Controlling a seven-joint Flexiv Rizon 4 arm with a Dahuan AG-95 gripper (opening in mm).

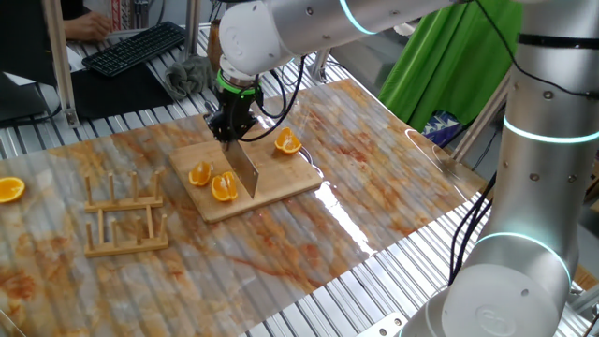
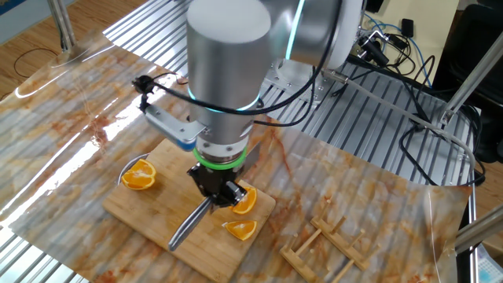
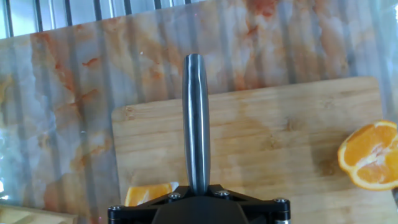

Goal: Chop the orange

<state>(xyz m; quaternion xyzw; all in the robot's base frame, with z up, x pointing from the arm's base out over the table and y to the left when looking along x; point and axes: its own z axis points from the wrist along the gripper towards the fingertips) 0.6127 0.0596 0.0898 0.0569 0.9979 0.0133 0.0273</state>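
Three orange pieces lie on the board point(image 1: 271, 183). Two wedges point(image 1: 213, 181) sit close together near its left end in one fixed view, just beside the knife point(image 1: 245, 168). A rounder half point(image 1: 288, 141) rests well apart from them at the far end. In the other fixed view the wedges point(image 2: 242, 212) lie right of the knife's handle, one touching or nearly touching the gripper point(image 2: 216, 187), and the half point(image 2: 139, 175) sits at the left. The gripper point(image 1: 232, 124) is clamped on the knife's handle, with the blade angled down toward the board between the wedges and the half. In the hand view the knife point(image 3: 196, 118) runs straight up the frame from the gripper, seen edge-on, with one wedge point(image 3: 148, 194) just left of its base and the half point(image 3: 372, 155) at the right edge. A wooden rack point(image 1: 124, 215) stands on the table left of the board, and another orange piece point(image 1: 10, 189) lies at the far left.
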